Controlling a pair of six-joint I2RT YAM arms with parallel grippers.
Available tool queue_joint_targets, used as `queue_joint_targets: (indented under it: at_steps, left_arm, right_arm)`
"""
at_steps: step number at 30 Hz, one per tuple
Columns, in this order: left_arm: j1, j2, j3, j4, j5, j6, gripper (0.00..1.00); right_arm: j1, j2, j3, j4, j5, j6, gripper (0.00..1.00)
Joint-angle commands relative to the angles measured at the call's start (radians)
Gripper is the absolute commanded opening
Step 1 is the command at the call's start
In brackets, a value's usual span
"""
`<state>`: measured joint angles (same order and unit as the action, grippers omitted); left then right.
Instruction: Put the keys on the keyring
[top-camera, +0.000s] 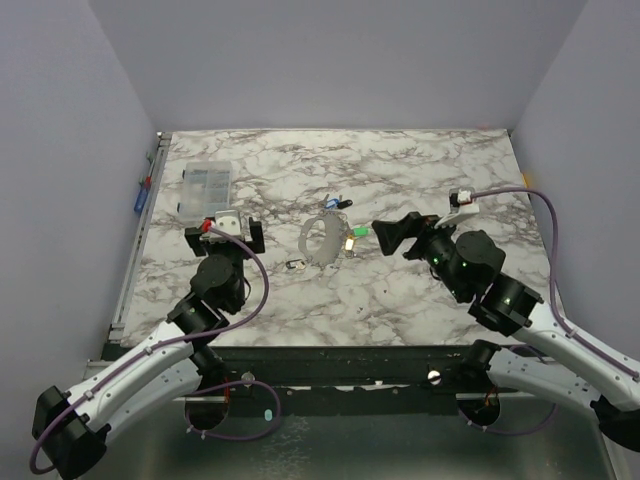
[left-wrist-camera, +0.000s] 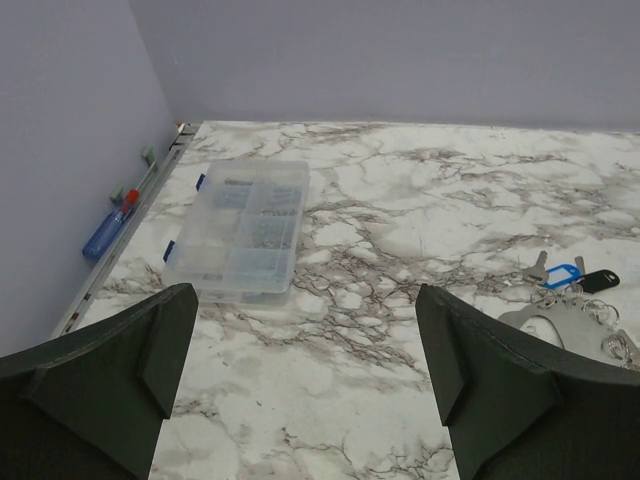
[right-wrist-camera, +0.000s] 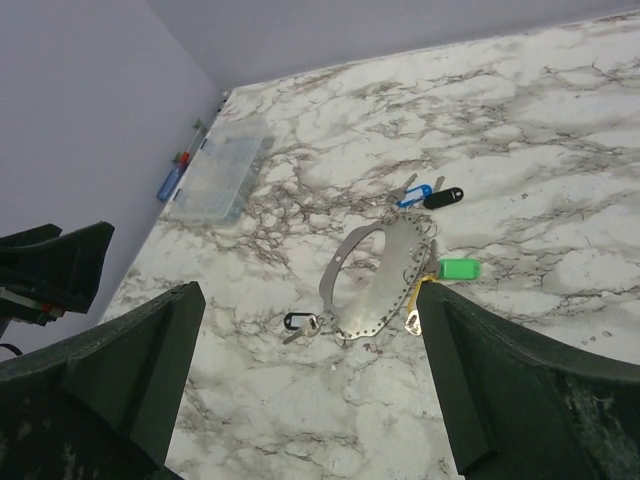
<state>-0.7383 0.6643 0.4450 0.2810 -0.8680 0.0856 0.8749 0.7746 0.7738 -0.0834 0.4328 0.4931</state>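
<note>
I had my right claw (top-camera: 388, 236) spread wide and nearer than the equally spread left claw (top-camera: 226, 238), the keyring (top-camera: 322, 243) lying flat straight ahead of it, keys (right-wrist-camera: 458, 268) alongside.

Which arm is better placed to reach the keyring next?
Likely right. Its wrist view has the keyring centred ahead of the open right gripper; the left gripper faces the compartment box, keyring at frame edge.
</note>
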Motion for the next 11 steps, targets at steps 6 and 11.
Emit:
queue_joint_targets:
  at_steps: [6,11]
  left_arm:
    - [0.028,0.014,0.034,-0.008,0.064,-0.031,0.99]
    - [0.041,0.017,0.035,-0.010,0.082,-0.043,0.99]
  right_arm:
    - [-0.005,-0.032,0.090,-0.120,-0.025,-0.011,1.00]
    - [-0.005,-0.023,0.125,-0.197,0.007,0.005,1.00]
